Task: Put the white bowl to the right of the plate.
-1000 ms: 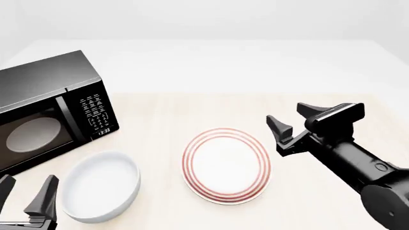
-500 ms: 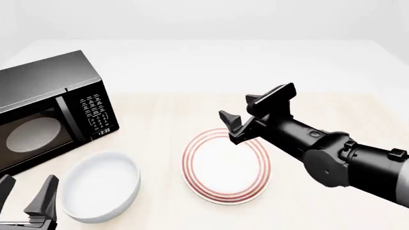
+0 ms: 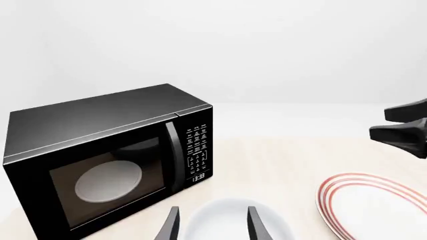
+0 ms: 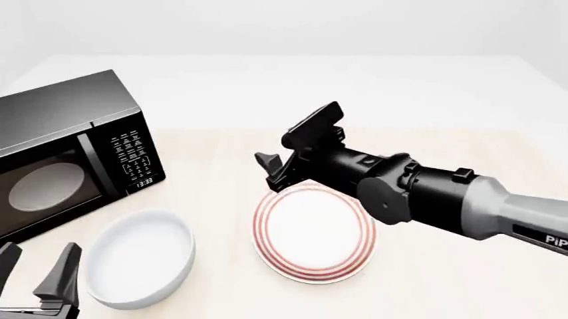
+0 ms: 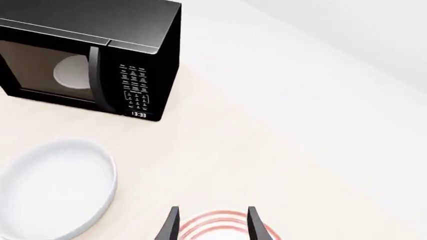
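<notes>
The right gripper (image 4: 297,147) hangs spread and empty over the plate (image 4: 314,230); the left gripper (image 4: 36,274) idles apart too. The white bowl (image 4: 140,256) sits left of the plate — glossy, rigid, likely slippery — so pinch its rim.

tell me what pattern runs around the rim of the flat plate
Concentric red rings circle the rim of the flat round white plate, around a plain white centre; it shows best in the front view.

Black right pincer (image 4: 297,149), grey "PIP"-marked forearm
</notes>
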`<action>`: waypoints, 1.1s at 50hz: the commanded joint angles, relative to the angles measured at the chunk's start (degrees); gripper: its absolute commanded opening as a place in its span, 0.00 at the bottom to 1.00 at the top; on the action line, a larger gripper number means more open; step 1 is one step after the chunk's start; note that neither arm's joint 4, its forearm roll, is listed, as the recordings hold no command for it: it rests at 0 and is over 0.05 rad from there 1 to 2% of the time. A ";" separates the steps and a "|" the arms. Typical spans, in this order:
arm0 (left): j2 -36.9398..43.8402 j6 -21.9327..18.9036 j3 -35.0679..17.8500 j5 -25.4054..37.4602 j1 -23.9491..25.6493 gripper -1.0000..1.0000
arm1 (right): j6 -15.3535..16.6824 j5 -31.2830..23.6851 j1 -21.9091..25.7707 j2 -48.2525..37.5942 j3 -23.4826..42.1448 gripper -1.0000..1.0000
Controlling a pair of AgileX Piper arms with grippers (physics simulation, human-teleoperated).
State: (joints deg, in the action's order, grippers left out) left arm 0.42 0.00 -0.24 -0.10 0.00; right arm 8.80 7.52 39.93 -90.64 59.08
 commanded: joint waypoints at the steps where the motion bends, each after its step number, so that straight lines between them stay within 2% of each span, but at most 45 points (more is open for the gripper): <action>1: 0.00 0.00 0.00 0.00 0.00 1.00 | -0.37 -3.12 2.87 -5.18 6.16 1.00; 26: 0.00 0.00 0.00 0.00 0.00 1.00 | -3.25 -9.10 9.16 -16.64 17.73 1.00; 32: 0.00 0.00 0.00 0.00 0.00 1.00 | -4.88 -9.71 10.54 -18.05 19.05 1.00; 55: 0.00 0.00 0.00 0.00 0.00 1.00 | -7.66 -11.94 14.28 -23.90 24.20 1.00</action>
State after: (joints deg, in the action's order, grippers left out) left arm 0.42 0.00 -0.24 -0.10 0.00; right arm 2.33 -3.33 52.49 -112.09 80.83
